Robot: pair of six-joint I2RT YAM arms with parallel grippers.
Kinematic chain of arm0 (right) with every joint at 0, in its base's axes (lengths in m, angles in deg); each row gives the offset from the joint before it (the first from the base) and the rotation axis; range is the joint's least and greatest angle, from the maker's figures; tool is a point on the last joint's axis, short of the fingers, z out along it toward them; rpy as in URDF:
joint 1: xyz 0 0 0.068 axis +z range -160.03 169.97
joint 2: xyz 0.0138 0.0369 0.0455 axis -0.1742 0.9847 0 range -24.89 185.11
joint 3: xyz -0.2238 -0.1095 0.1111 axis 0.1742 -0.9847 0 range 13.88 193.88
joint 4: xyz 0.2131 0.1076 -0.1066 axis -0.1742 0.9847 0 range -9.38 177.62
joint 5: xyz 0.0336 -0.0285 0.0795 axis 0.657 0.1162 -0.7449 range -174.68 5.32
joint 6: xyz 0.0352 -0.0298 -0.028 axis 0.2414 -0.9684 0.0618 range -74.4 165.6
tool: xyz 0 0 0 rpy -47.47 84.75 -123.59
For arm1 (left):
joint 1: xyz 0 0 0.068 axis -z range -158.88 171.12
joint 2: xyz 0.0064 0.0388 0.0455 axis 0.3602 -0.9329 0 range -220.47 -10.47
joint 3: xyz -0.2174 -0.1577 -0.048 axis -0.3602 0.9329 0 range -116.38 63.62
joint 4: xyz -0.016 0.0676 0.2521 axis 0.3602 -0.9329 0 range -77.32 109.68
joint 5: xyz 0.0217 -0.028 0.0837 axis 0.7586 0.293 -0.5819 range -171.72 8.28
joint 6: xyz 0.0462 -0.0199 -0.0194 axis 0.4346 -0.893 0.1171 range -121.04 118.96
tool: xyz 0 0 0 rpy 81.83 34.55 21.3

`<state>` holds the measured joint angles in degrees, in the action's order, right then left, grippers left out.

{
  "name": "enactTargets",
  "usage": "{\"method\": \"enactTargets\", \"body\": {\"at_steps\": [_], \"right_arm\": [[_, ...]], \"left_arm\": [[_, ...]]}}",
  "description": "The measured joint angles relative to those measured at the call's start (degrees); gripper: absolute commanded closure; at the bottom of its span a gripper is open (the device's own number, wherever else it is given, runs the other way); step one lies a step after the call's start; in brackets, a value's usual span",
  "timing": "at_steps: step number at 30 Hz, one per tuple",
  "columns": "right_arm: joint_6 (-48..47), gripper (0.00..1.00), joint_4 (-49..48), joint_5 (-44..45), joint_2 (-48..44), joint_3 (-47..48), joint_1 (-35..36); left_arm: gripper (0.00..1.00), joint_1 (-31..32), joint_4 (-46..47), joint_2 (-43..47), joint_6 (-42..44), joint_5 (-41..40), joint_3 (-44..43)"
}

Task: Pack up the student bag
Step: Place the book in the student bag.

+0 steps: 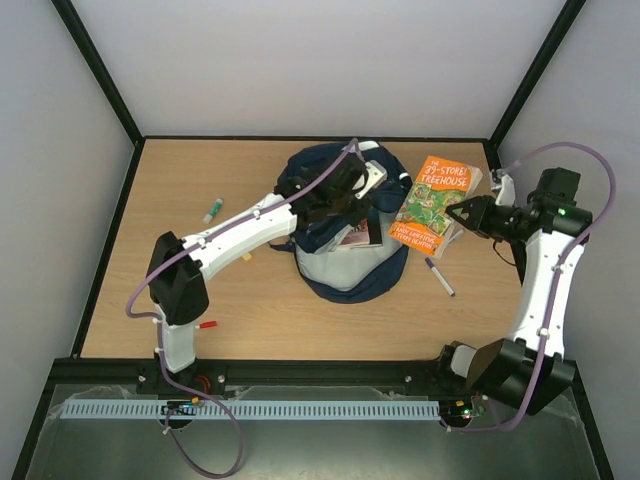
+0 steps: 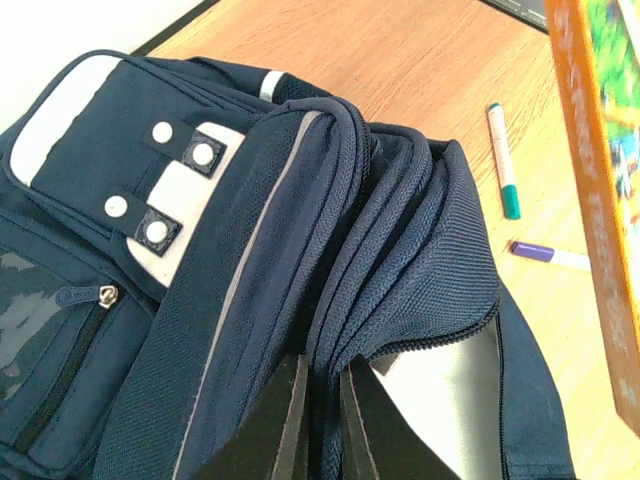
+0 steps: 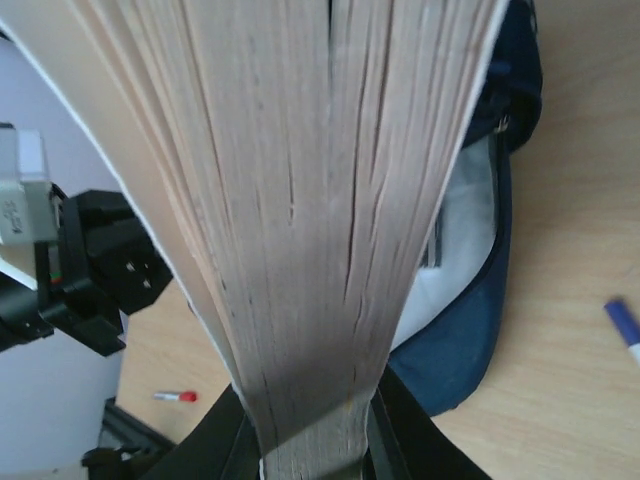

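**Bag mouth held open while the book is presented**

We see the bag (image 1: 312, 168) lying mid-table, directly under the left gripper (image 1: 338, 198) and just across from the tips of the right gripper (image 1: 462, 213). The left gripper is closed, pinching a fold of the navy rim beside the zip. In its wrist view the two fingers (image 2: 288, 425) meet on the fabric with almost no gap. We read this hold as a lift of the rim: it makes the mouth gape and exposes the pale lining (image 1: 345, 268) on the near side of that gripper. A printed item (image 1: 355, 236) shows inside the mouth, just below the left gripper; we cannot tell what it is.

The right gripper is clamped on the book (image 1: 432, 200), taking it by one edge. Its wrist view shows the page block (image 3: 300, 200) fanning away from the jaws, with the bag's open mouth beyond and to the right. Gripped this way, the book extends ahead of the gripper toward the opening, so we judge that it can be led in without the gripper entering first. The book's far end lies near the rim; whether they touch, we cannot tell.

A purple pen (image 1: 440, 277) lies on the table, on the near side of the right gripper and apart from it. From this we judge the packing to be only partly done.
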<state>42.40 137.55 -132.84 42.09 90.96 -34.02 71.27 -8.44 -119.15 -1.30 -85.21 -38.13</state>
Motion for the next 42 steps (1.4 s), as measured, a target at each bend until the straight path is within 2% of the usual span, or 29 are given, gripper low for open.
{"method": "enactTargets", "body": {"at_steps": [5,10,14,21,28,35,42], "right_arm": [[-2.2,0.99,5.2,-1.2,4.2,-0.1,0.0],[-2.6,0.99,6.8,-1.5,4.2,-3.3,1.1],[-2.4,0.99,7.5,-1.2,4.5,-6.1,5.0],[-0.8,0.99,6.9,-0.5,4.9,-11.9,10.7],[3.3,0.99,1.4,0.6,2.1,-24.0,20.1],[7.4,0.99,-7.0,-3.5,5.4,-24.4,22.2],[13.5,0.99,-21.1,-5.7,11.8,-25.5,25.0]], "left_arm": [[0.98,-1.7,0.0,-0.9,-0.8,3.3,-0.8],[0.98,-1.9,-0.4,-3.2,-2.8,4.8,-4.0],[0.98,-2.4,-0.6,-6.6,-4.5,5.0,-8.7],[0.98,-2.8,-0.5,-7.3,-5.8,5.3,-9.7],[0.98,-2.8,-0.8,-7.2,-6.4,6.6,-10.0],[0.98,-2.8,-1.0,-5.7,-7.1,7.1,-8.9],[0.98,-2.8,-1.0,-2.4,-7.7,6.9,-6.5]]}}
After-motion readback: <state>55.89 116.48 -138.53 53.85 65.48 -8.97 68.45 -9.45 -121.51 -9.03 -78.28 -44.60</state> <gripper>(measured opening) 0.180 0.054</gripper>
